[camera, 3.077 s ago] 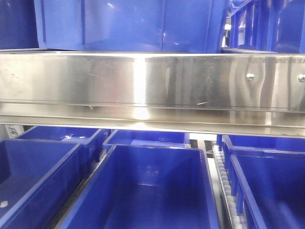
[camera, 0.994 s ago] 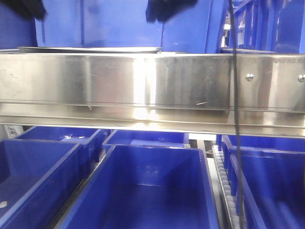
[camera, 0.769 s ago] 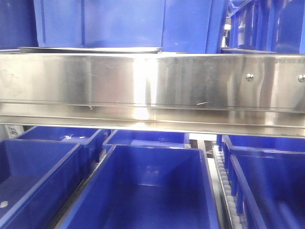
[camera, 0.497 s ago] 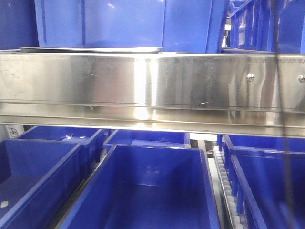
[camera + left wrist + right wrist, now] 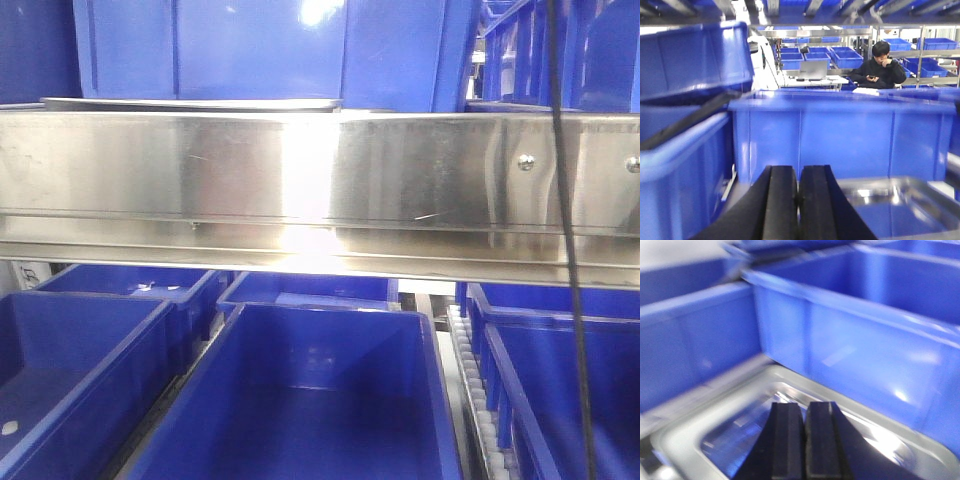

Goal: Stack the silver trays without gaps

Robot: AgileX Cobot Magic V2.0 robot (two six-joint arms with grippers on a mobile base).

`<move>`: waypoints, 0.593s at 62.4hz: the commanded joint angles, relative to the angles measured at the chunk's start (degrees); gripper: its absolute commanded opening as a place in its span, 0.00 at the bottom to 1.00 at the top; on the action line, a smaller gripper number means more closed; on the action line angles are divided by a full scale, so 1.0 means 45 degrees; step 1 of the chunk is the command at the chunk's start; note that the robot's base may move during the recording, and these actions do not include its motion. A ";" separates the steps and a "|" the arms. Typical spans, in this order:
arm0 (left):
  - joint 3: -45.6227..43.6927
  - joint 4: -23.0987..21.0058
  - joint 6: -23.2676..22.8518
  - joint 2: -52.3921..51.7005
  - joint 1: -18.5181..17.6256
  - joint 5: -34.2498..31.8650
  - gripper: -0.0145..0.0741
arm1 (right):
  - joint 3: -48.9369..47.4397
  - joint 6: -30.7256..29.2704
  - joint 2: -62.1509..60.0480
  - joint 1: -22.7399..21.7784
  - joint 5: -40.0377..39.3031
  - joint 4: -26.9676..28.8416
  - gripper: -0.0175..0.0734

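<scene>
A silver tray shows only as a thin rim lying on the shelf just above the steel rail in the front view. No gripper appears in that view. In the left wrist view my left gripper is shut with nothing between its pads, and a silver tray lies low to its right. In the right wrist view my right gripper is shut and empty, hovering over the hollow of a silver tray. Whether these are one tray or a stack cannot be told.
A broad steel shelf rail spans the front view, with blue bins below and a large blue bin behind the tray. Blue bin walls stand close to the trays. A black cable hangs at the right.
The tray rim, absent 3.1 s ago, now lies on the shelf. Two dark gripper shapes above it earlier have left the front view. The black cable has shifted.
</scene>
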 commanded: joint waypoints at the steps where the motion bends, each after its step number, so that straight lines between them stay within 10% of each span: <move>1: 0.0456 0.0037 0.0053 -0.0796 -0.0009 -0.0392 0.17 | -0.0129 -0.0135 -0.0148 0.0010 -0.0601 -0.0186 0.11; 24: 0.0880 0.0959 0.0124 -0.1811 -0.0009 0.2137 0.17 | -0.0129 -0.0135 -0.0148 0.0010 -0.0838 -0.0186 0.11; 37: 0.2503 0.1043 0.0124 -0.2375 0.0095 0.0472 0.17 | -0.0129 -0.0135 -0.0148 0.0010 -0.0957 -0.0186 0.11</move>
